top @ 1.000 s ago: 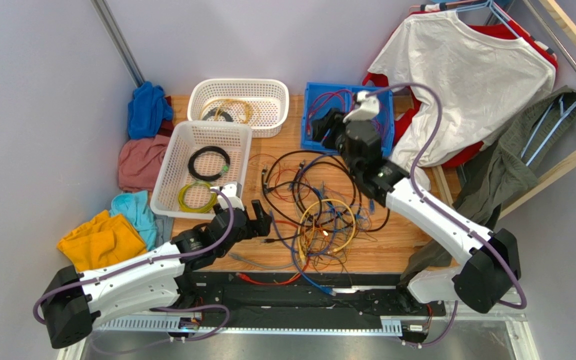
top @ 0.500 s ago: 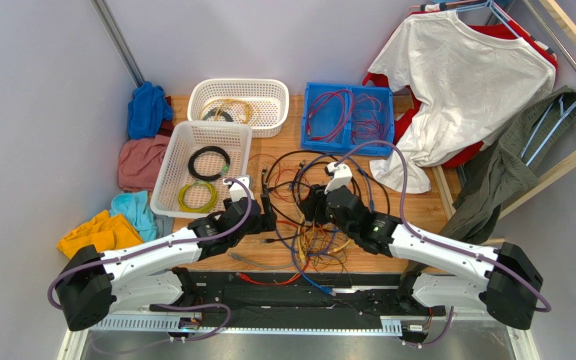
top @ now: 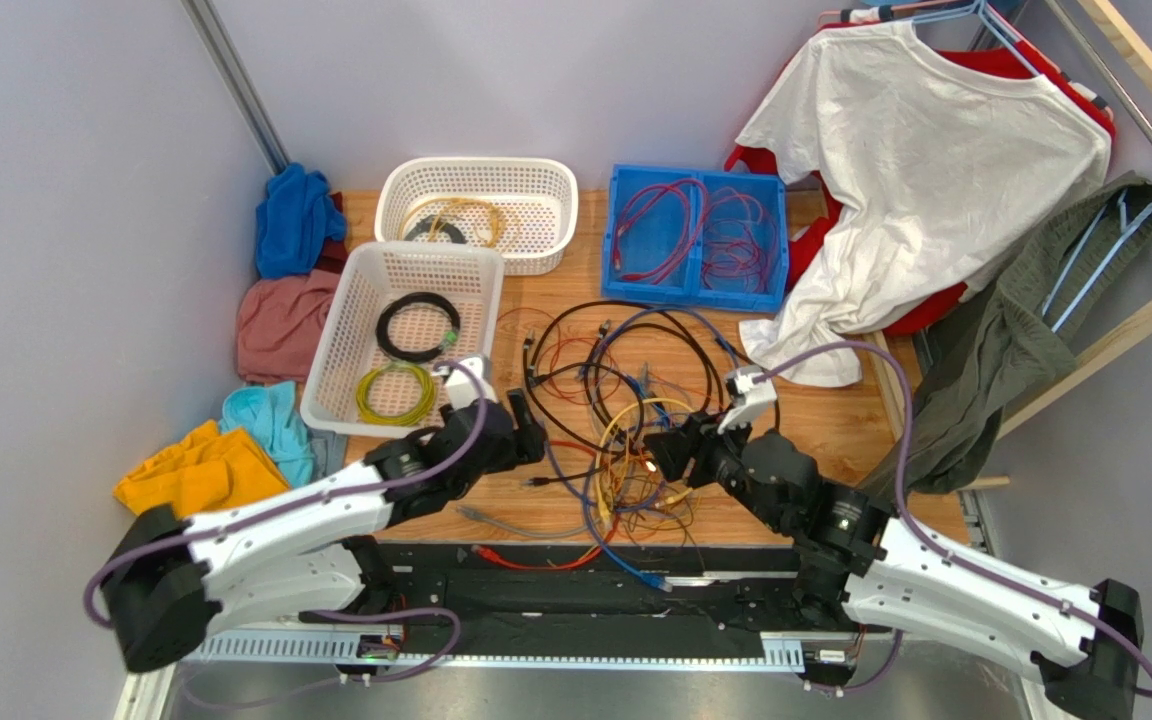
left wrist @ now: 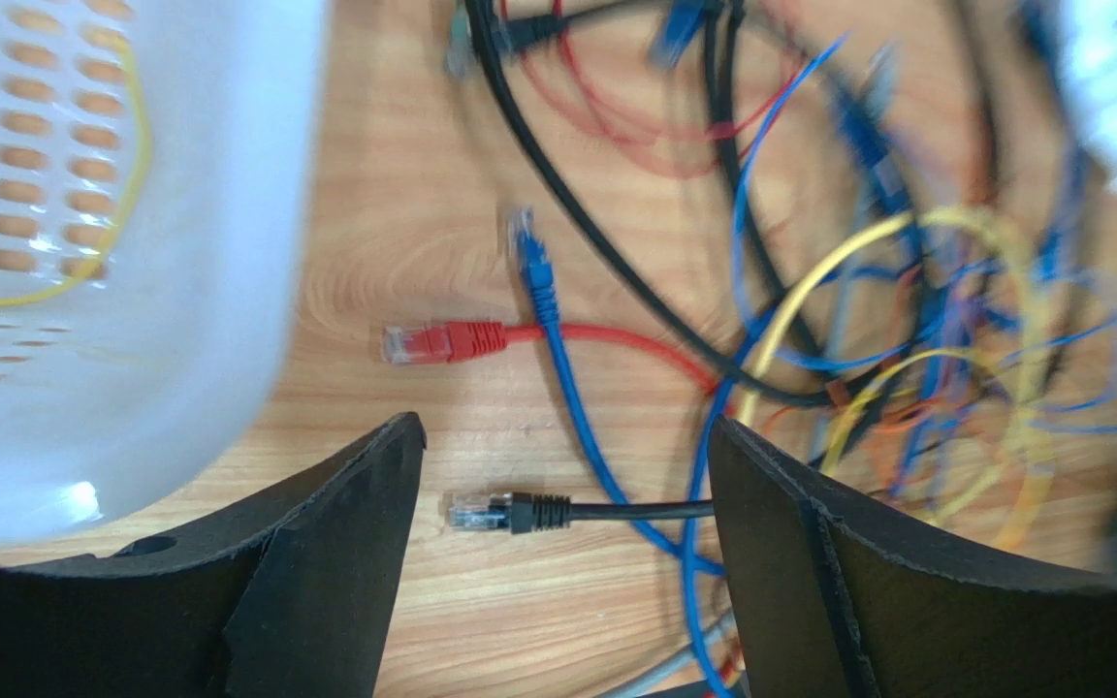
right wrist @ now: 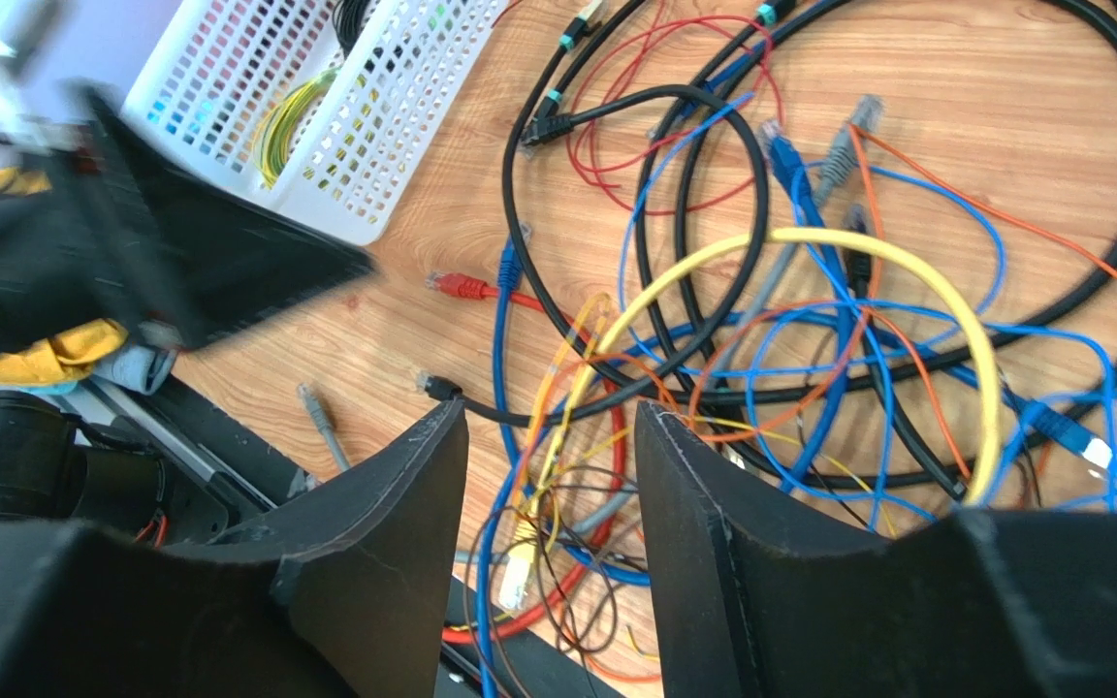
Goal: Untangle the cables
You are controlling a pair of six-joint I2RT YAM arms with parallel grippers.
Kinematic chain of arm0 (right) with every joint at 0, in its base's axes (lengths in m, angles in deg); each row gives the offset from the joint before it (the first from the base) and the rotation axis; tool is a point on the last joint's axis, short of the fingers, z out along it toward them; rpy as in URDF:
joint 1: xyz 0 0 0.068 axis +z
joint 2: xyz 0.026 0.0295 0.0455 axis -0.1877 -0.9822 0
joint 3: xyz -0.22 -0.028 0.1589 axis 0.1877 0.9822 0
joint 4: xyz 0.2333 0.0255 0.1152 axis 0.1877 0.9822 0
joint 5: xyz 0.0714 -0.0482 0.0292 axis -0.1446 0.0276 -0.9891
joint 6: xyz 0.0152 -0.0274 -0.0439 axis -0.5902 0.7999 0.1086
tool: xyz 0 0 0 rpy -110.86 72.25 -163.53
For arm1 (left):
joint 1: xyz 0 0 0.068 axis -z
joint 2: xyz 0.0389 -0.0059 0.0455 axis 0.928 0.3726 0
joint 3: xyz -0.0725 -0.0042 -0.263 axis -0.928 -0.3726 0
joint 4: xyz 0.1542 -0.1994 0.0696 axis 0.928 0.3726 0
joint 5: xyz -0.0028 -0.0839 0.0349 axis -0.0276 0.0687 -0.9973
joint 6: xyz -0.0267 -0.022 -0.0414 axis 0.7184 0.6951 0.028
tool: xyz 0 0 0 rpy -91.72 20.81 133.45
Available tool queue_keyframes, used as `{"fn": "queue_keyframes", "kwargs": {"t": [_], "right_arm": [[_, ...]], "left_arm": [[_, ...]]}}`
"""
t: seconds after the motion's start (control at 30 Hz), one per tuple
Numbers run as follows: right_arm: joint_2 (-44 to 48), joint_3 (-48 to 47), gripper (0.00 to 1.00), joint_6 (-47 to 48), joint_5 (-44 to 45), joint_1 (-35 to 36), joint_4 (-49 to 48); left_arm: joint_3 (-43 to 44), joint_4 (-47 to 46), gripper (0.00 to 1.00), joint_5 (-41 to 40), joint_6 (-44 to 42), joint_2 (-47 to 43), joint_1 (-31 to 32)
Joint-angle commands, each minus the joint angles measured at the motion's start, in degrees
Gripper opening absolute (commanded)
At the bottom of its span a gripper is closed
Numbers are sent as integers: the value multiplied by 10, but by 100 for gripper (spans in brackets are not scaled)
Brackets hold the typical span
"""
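Multicoloured cables (top: 630,428) lie between the left claw (top: 527,426) and right claw (top: 668,450), both with jaws apart.

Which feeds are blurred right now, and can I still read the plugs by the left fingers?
Left wrist: the cables on the right are smeared, but the red plug and black plug near the fingers read clearly. Right wrist: the same cables are crisp. Top external: sharp, evenly lit, no glare.

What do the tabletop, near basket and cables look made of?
Tabletop: wood or wood-look laminate, matte, with visible grain.
Basket: white moulded plastic, slightly glossy, with perforated walls.
Cables: smooth coloured plastic or rubber jackets; the plug tips look like clear plastic.
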Motion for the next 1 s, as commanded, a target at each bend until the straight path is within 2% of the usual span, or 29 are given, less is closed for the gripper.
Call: {"fn": "queue_keyframes", "kwargs": {"t": [0.0,0.13,0.23,0.43,0.57,0.77,0.97], "right_arm": [[59,43,50,-21,28,4,17],[63,53,50,-18,32,4,25],[52,63,50,-17,24,5,5],[29,77,50,-9,10,5,-33],[8,84,50,-7,1,5,-48],[-38,75,50,21,2,5,-79],[-76,20,58,28,55,5,-3]], "left_arm": [[-52,23,80,-94,57,-181,-3],[-9,190,89,-141,58,-236,-35],[47,229,96,-146,20,-243,-57],[132,223,98,-211,-59,-239,-68],[175,199,98,-217,-124,-220,-88],[164,126,93,-109,-149,-168,-94],[138,80,90,5,-134,-77,-94]]}}
